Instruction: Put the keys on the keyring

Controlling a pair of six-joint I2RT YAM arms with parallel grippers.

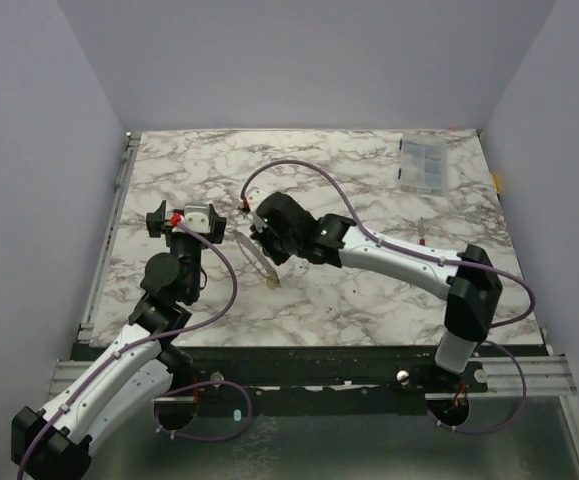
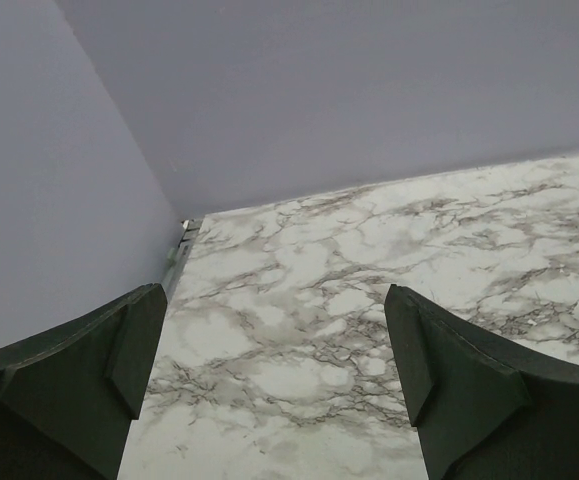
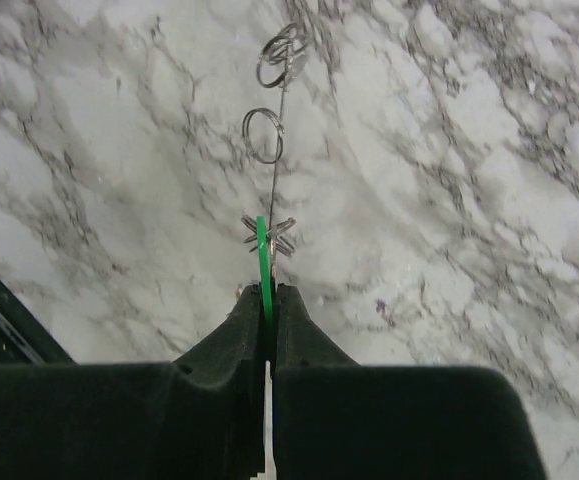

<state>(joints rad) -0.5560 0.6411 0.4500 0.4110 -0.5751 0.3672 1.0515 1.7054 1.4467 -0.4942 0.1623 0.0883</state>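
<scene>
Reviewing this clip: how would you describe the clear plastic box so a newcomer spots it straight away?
Start at the white marble-patterned table top and go to its far right corner, past the right arm. The clear rectangular plastic box lies flat there near the back edge. It alone is see-through and straight-edged, and it lies well apart from both arms.

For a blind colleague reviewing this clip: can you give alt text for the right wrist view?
The right gripper, shut, pinches a thin green key edge-on over the marble table. The keyring, seen as a thin grey line, apparently edge-on, runs away from it carrying small metal rings.
</scene>
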